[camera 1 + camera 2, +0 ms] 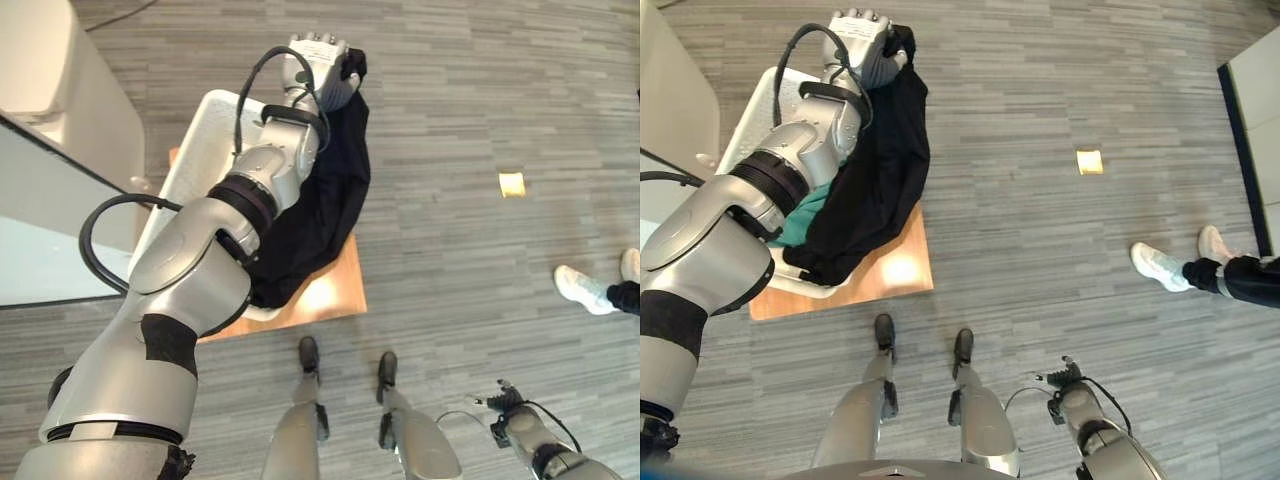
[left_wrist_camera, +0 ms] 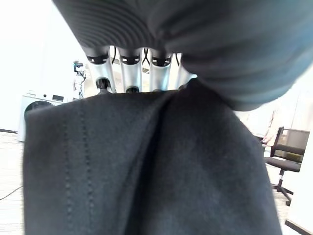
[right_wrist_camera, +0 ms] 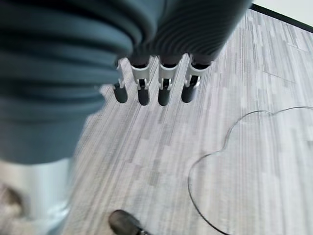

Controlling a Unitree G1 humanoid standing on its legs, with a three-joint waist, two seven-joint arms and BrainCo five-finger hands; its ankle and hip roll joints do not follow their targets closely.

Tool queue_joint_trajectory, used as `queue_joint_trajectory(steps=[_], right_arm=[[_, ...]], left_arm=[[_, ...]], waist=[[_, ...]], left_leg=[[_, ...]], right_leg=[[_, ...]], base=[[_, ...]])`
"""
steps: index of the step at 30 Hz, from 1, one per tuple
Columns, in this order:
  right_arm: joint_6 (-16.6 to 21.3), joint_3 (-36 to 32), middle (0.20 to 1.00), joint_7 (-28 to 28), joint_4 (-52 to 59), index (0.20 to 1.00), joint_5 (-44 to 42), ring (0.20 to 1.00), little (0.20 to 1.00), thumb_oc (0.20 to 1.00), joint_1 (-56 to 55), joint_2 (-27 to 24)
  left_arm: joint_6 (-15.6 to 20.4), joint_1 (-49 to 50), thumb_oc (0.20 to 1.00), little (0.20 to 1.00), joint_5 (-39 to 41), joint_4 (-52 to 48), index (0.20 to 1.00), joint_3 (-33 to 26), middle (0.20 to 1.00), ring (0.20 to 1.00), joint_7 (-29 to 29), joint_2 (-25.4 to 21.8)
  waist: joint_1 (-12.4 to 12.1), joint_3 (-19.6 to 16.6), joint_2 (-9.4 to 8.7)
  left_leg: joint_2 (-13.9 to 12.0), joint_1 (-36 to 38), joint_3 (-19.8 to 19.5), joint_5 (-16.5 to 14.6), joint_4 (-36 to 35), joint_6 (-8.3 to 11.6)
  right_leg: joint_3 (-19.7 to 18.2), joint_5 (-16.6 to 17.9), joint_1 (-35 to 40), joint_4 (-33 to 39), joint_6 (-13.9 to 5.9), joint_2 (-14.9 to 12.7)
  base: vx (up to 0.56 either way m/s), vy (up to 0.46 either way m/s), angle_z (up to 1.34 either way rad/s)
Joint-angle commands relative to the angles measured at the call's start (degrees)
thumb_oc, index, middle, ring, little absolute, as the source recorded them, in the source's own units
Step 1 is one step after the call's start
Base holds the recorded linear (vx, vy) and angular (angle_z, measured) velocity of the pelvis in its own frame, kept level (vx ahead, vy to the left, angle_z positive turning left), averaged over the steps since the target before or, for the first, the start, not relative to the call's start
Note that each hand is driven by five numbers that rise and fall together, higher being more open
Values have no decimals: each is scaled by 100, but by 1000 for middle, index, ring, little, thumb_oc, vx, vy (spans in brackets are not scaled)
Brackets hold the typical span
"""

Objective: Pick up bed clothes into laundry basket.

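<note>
I had the left hand [image 1: 862, 38] raised high over the white laundry basket [image 1: 205, 130], its fingers curled round the top edge of a black garment [image 1: 325, 205]. In the left wrist view the cloth [image 2: 146, 166] was bunched right under the fingers, so the grip looked sound. The garment hung from the hand and draped down across the basket's near side, its lower end spilling over the rim onto the low wooden table [image 1: 880, 275] that carried the basket. A green piece of clothing [image 1: 805, 215] already lay inside.

To finish this well, I judged I should shift the hand back over the basket's middle before letting go, so the trailing end would be pulled in off the rim, then lower and release. My right hand [image 3: 154, 83] hung low by my side above the floor, fingers straight and holding nothing. A person's shoes [image 1: 585, 285] stood well apart from the work.
</note>
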State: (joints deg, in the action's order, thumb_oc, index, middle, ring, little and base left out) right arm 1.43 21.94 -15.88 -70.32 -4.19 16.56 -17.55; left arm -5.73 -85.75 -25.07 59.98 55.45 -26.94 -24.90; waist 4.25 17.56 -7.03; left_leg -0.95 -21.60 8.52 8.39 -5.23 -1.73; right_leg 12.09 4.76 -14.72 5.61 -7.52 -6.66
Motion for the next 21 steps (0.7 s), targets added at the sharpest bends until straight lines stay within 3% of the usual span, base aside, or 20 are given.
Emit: queue_joint_trajectory(steps=[1,8,13,21], right_arm=[[117,-111,1000,-89,18,1000,279,1000,1000,1000,-428,-50],[187,-113,1000,-4,-26,1000,289,1000,1000,1000,-716,-160],[179,-81,1000,110,-124,1000,341,1000,1000,1000,-914,-264],[123,-115,1000,196,-183,1000,386,1000,1000,1000,-986,-372]], left_arm=[[-294,-1070,200,200,-687,881,200,-83,200,200,-243,96],[-465,-1378,200,200,-1005,934,200,64,200,200,-405,-435],[-494,-1913,200,200,-1392,767,200,648,200,200,-401,-765],[-451,-2127,200,200,-1757,309,200,1024,200,200,-295,-784]], waist=[[-105,55,62],[-53,89,-64],[-147,-33,-142],[-285,-176,-221]], left_leg=[[-291,187,-386,-584,23,448],[-307,261,-377,-607,23,475],[-293,508,-442,-677,23,476],[-263,730,-573,-756,23,449]], right_leg=[[202,244,12,-61,-614,-392],[339,271,125,-61,-653,-420],[522,273,463,-61,-689,-447],[679,272,831,-61,-709,-435]], base=[[0,0,0],[-6,2,-4],[19,7,12],[26,1,10]])
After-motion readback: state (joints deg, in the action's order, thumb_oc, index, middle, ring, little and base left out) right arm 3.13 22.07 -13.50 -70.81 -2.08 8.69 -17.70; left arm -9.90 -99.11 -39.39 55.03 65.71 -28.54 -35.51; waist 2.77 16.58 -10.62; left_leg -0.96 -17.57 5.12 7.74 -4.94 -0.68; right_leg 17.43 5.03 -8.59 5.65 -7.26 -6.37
